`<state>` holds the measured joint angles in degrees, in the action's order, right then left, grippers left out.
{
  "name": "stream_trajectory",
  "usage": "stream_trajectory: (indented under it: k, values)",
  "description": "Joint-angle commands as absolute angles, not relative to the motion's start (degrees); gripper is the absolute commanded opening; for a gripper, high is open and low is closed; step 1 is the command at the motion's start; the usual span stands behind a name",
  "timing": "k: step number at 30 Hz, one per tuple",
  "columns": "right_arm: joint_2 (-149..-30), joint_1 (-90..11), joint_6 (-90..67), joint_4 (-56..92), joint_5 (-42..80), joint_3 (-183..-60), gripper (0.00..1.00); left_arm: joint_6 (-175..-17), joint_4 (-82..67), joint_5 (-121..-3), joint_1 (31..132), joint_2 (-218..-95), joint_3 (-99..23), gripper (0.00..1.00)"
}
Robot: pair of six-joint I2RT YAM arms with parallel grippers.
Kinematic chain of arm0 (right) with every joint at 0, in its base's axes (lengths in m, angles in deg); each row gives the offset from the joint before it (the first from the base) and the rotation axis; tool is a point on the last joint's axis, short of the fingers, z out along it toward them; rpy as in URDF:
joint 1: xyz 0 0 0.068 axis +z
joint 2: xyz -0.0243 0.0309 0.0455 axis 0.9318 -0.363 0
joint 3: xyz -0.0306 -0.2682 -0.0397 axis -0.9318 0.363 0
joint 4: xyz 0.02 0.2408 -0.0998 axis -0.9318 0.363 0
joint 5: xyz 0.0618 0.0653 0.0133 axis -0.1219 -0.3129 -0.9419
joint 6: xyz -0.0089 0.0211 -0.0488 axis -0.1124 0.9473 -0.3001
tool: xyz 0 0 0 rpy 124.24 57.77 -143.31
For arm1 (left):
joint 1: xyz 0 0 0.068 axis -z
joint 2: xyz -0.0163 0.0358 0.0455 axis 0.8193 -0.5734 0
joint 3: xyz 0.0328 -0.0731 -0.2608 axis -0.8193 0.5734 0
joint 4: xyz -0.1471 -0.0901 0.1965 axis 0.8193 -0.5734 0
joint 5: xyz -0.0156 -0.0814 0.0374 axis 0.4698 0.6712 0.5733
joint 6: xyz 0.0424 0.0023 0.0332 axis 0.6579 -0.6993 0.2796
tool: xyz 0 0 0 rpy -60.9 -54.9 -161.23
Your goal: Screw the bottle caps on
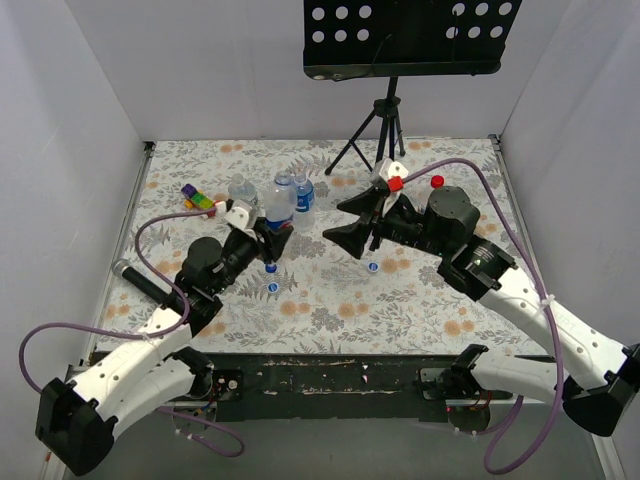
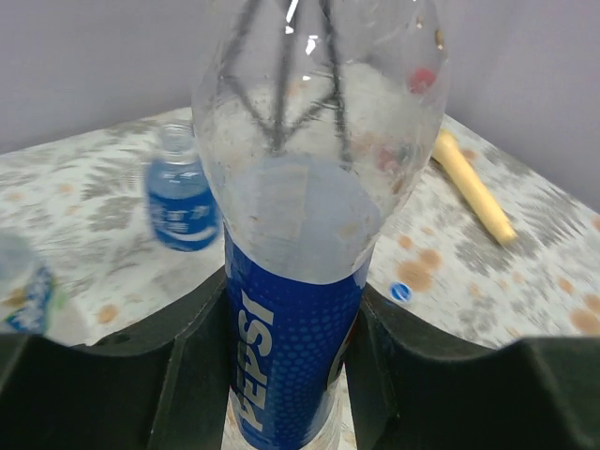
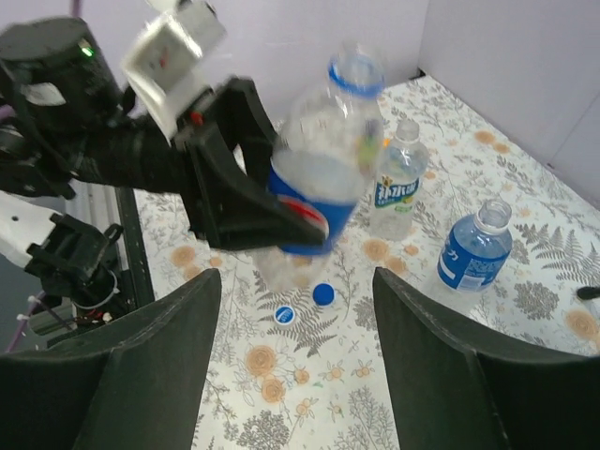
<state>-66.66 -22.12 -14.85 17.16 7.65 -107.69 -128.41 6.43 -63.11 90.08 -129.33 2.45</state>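
Down at the near edge, both arms reach in over the floral-patterned table (image 1: 330, 300). Left gripper (image 1: 271, 238) first: its black fingers are clamped on the blue label of a clear plastic Pepsi bottle (image 2: 292, 319), one finger on each side. The right wrist view shows that bottle leaning over, neck open, no cap on it. Its base is clear of the table.

Close by that grip, two small round bottle caps lie flat on the table: a plain blue cap (image 3: 323, 294) and, just beside it, a blue cap with a white mark (image 3: 285, 314). Over to the right, a third blue cap (image 1: 372, 266) lies on the near side of the right gripper (image 1: 340, 222). Its jaws are spread wide with nothing between them, facing the held bottle.

Further back, two more bottles stand upright and uncapped. A clear bottle with a white and green label (image 3: 394, 187) is just beside the Pepsi bottle, and a short bottle with a blue label (image 3: 473, 248) stands a little apart.

A multicoloured toy block (image 1: 200, 198) sits left of the bottles. A bottle with a red cap (image 1: 437, 181) stands beyond the right arm, and a tan cylindrical stick (image 2: 473, 187) lies out that way too. Right at the back stands a black perforated music stand (image 1: 400, 35) on its tripod.
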Motion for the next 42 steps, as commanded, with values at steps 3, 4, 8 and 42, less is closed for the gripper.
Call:
stream_trajectory:
  k: [3,4,8,42]
  values:
    - [-75.07,-20.82,-18.27,22.02,11.71,-111.11,0.73,-131.55,7.14,-81.63,83.50,-121.94,1.67,0.40]
    - [-76.91,-20.29,-18.27,22.55,12.32,-111.46,0.73,-131.55,7.58,-82.61,82.36,-120.54,1.94,0.41]
    - [-86.57,-15.64,-21.87,25.80,17.50,-115.40,0.73,-131.21,9.16,-86.65,78.66,-116.66,3.34,0.42]
    - [-137.84,-7.45,-19.41,37.32,33.77,-148.29,0.49,-127.42,12.33,-90.53,74.70,-111.73,5.46,0.44]
